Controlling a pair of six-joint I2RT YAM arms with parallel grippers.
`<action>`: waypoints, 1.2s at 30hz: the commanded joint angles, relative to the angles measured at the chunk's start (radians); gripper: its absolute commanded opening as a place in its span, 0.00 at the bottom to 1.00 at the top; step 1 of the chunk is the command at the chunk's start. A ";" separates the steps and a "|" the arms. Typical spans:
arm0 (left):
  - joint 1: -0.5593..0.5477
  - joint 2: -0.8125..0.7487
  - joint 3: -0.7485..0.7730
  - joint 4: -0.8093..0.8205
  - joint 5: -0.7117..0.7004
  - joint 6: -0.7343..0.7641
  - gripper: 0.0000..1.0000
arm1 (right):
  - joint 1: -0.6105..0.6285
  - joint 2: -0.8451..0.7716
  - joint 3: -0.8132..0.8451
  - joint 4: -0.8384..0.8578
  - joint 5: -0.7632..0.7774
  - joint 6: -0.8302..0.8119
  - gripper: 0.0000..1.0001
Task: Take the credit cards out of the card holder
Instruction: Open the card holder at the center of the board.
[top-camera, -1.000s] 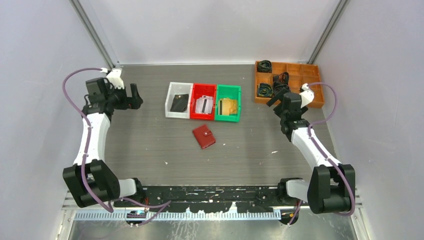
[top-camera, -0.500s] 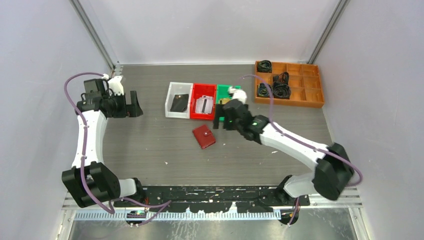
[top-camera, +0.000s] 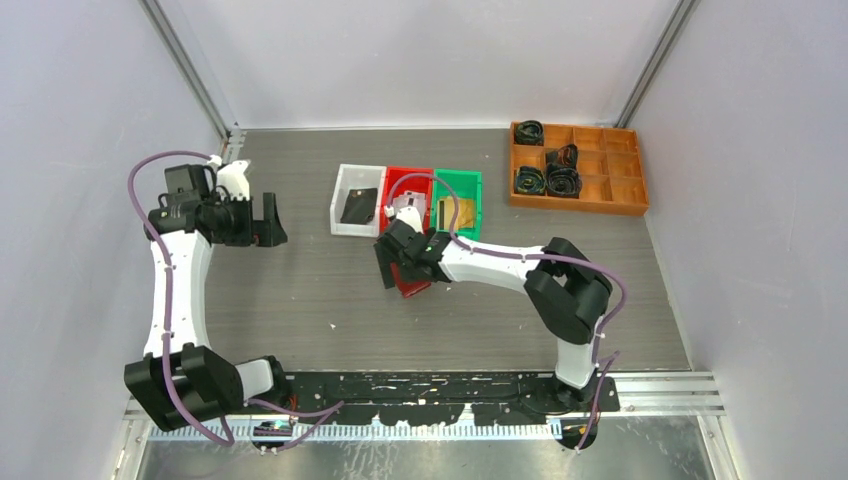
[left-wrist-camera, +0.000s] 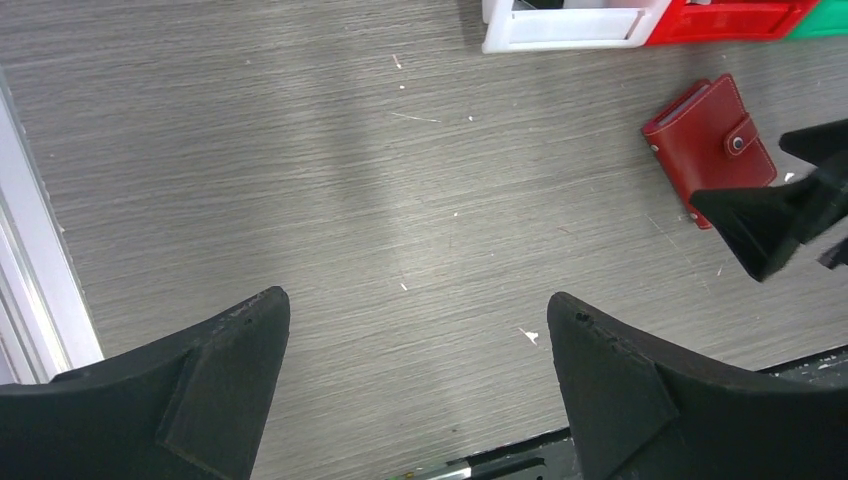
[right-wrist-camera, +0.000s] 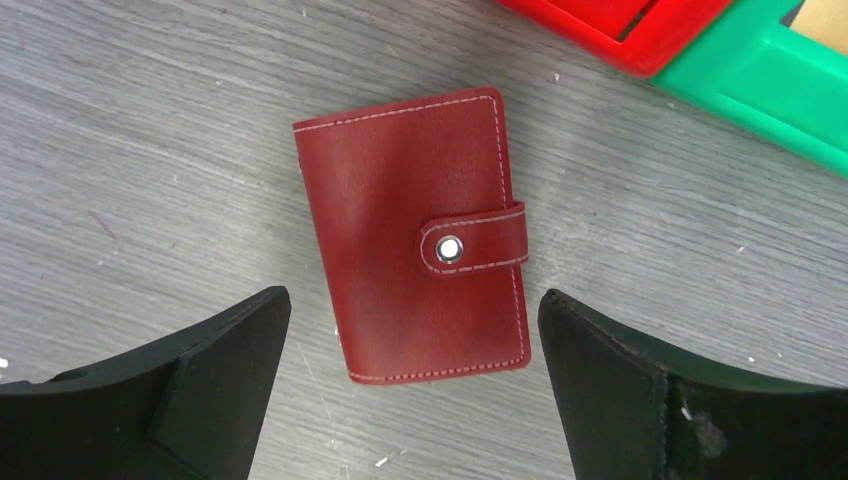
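Card holder (right-wrist-camera: 415, 265): dark red, white-stitched, snap tab fastened, flat beneath the wide-spread, empty right pincer (right-wrist-camera: 412, 297). The top view half hides it. Left pincer (left-wrist-camera: 418, 300) also wide, empty.

On the grey wood-grain counter (top-camera: 300, 290), 3 small open bins stand side by side and touching toward the far side: a white bin (top-camera: 360, 168) on the left, a red bin (top-camera: 410, 171) in the middle and a green bin (top-camera: 476, 205) on the right. Well apart from them, in the far right corner, lies an orange divided tray (top-camera: 585, 209) with black coiled bundles (top-camera: 563, 181) in some of its left-hand compartments. Small pale flecks (left-wrist-camera: 527, 334) dot the counter.
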 joint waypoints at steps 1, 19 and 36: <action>0.002 -0.034 0.027 -0.022 0.063 0.030 1.00 | 0.000 0.035 0.075 -0.018 0.033 -0.011 1.00; 0.001 -0.015 0.112 -0.074 0.181 -0.002 1.00 | 0.015 0.140 0.086 -0.001 -0.015 -0.006 0.99; 0.002 0.006 0.167 -0.096 0.219 -0.185 1.00 | 0.119 0.011 0.014 0.139 0.089 -0.001 0.62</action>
